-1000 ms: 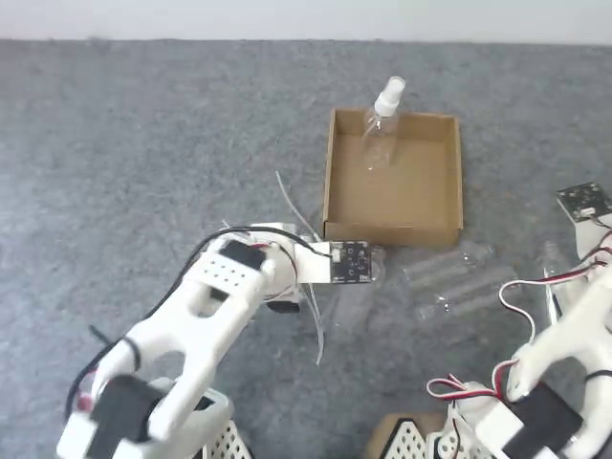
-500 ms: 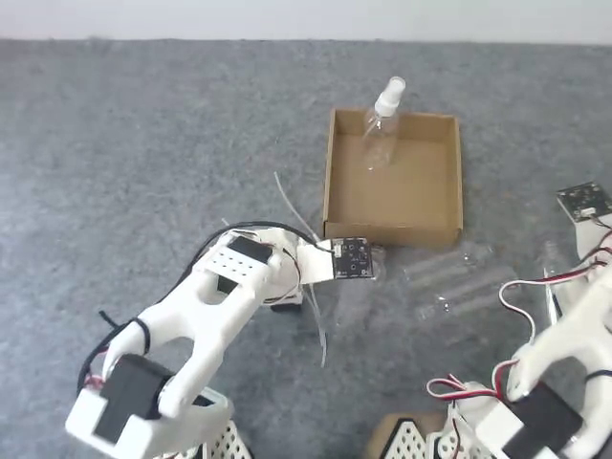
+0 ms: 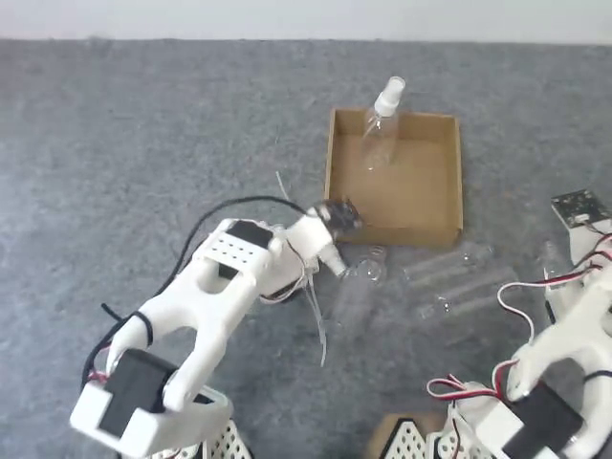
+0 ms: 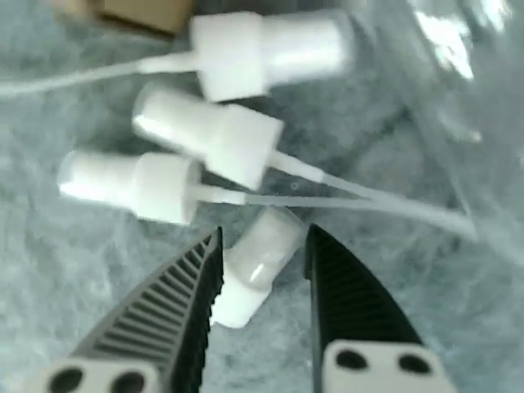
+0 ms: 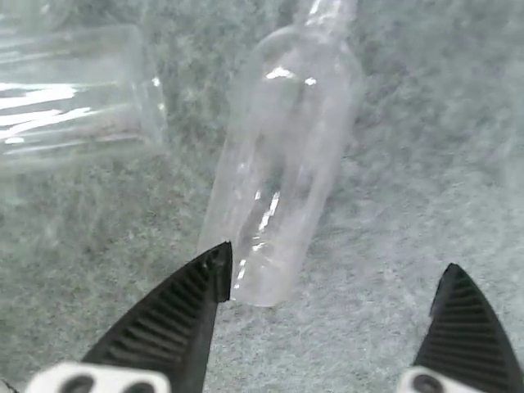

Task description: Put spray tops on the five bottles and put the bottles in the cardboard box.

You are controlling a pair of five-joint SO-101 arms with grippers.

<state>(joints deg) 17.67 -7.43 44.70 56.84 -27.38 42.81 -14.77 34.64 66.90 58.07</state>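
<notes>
Four white plastic spray tops (image 4: 209, 135) lie clustered under the left gripper (image 4: 264, 237), just off the box corner.

The open jaws flank the nearest top (image 4: 255, 266), which lies roughly lengthwise between them, ungripped. One capped clear plastic bottle (image 3: 381, 134) stands in the brown cardboard box (image 3: 328, 182). Four bare bottles (image 3: 459, 287) appear to lie on the grey carpet (image 3: 143, 143). The right gripper (image 5: 336, 262), spread wide, hangs over the rightmost bottle (image 5: 282, 164), whose long axis points away from the jaws.
</notes>
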